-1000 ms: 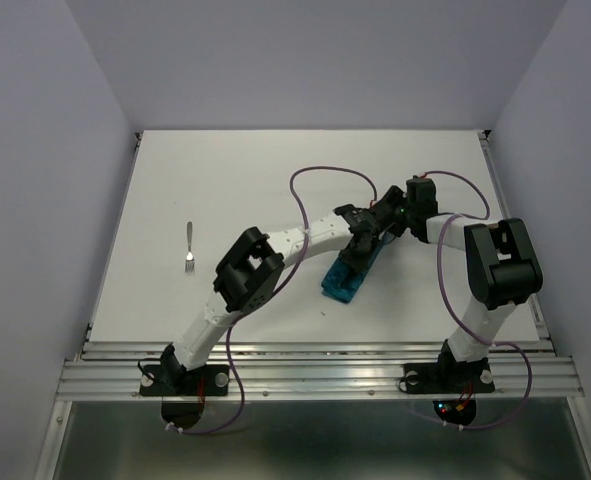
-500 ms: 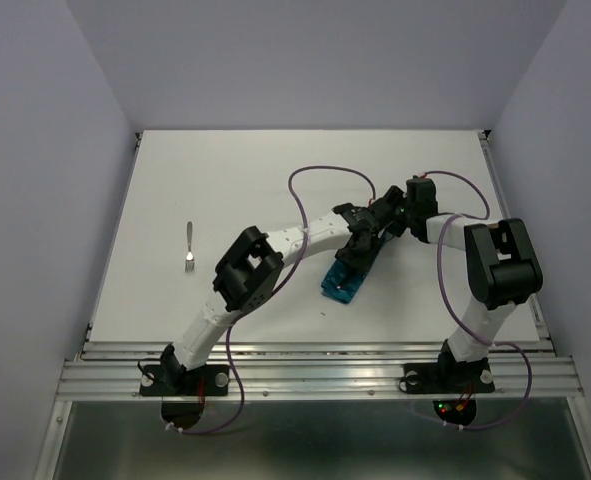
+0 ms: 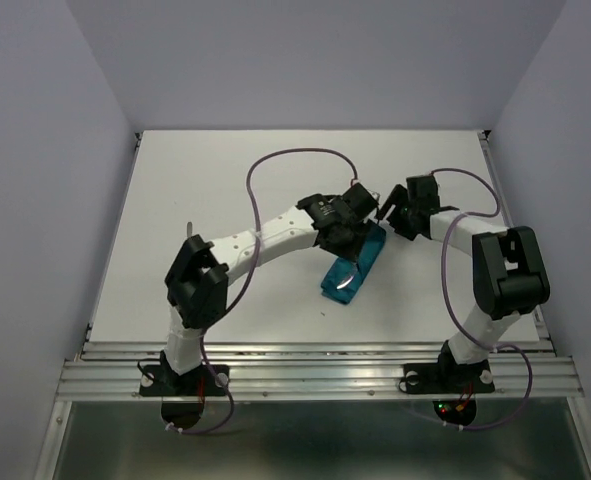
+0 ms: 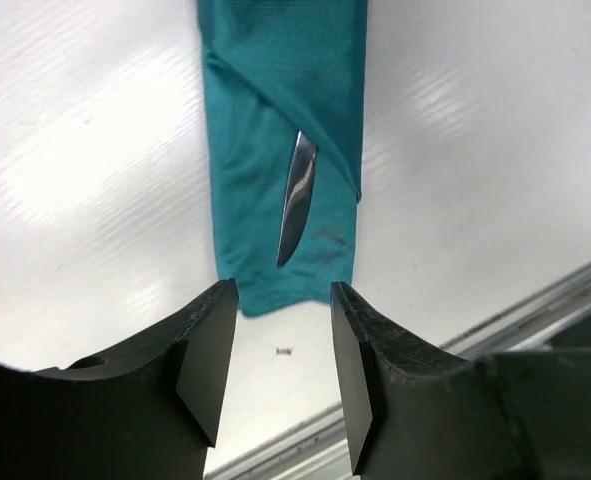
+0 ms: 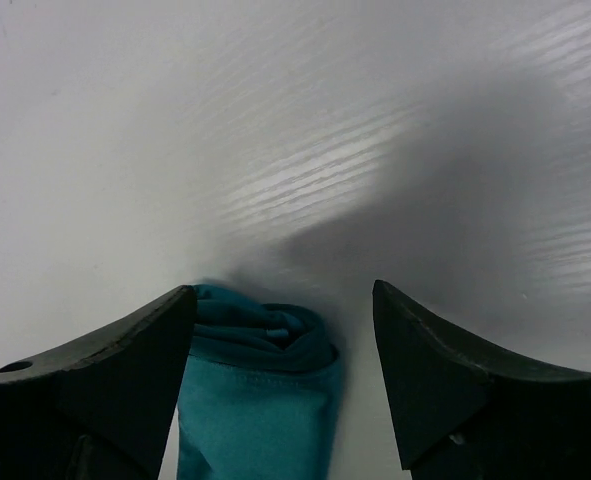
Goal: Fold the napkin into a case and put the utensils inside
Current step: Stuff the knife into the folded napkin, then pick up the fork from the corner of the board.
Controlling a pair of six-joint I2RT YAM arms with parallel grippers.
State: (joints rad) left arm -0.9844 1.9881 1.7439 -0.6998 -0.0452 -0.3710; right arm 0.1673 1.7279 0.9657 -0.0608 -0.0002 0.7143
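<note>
Napkin (image 3: 353,268), soft and sleek, is lying toward the table's (image 3: 175,180) right edge, sheathing the knife (image 4: 295,200); left gripper (image 4: 282,290) and right gripper (image 5: 283,300) are gaping empty; pinching layered folds seems safest.

L arm (image 3: 265,238) is stretched fwd & angled rightward; R arm (image 3: 510,270) is folded inward. L gripper (image 4: 280,300) & R gripper (image 5: 285,300) are held near each other, jaws parted, nothing gripped.

The white surface (image 3: 225,170) carries the teal case (image 4: 280,90), lying flat, with a knife (image 4: 295,200) blade showing in its fold and a dark speck (image 4: 283,351) just beside its end. A fork (image 3: 188,230), partly hidden, lies well apart on the left.
</note>
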